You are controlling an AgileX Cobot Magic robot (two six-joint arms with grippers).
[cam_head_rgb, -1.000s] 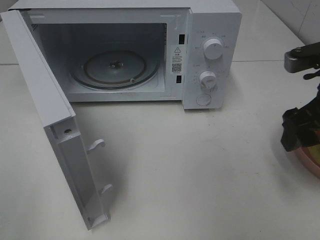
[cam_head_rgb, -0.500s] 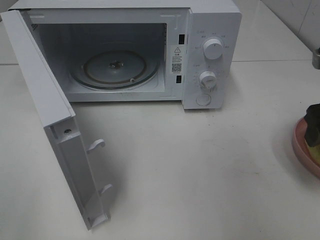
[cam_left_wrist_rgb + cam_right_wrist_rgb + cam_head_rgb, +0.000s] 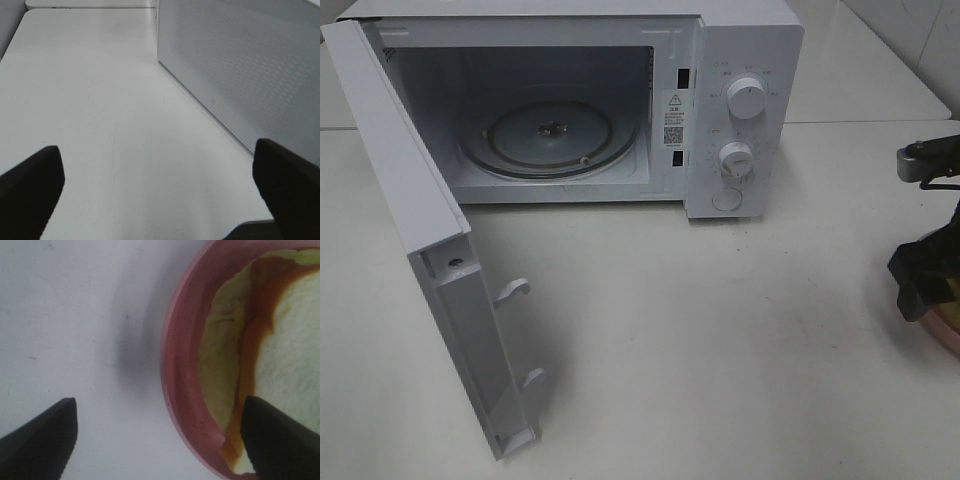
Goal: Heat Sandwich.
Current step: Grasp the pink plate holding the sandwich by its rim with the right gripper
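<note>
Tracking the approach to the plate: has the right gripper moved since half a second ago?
Yes. The right gripper has swung back left, toward the microwave, after sitting nearly out of view; it hangs open over the pink plate rim.

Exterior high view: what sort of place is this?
Probably a kitchen counter, or a mock-up of one: a white microwave with its door open, a sandwich on a pink plate, a white worktop, and a tiled wall behind.

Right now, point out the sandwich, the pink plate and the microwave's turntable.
sandwich (image 3: 295,355), right wrist view, on the pale bread face.
pink plate (image 3: 180,365), right wrist view, on its rim.
turntable (image 3: 520,140), exterior high view, on the bare glass.
</note>
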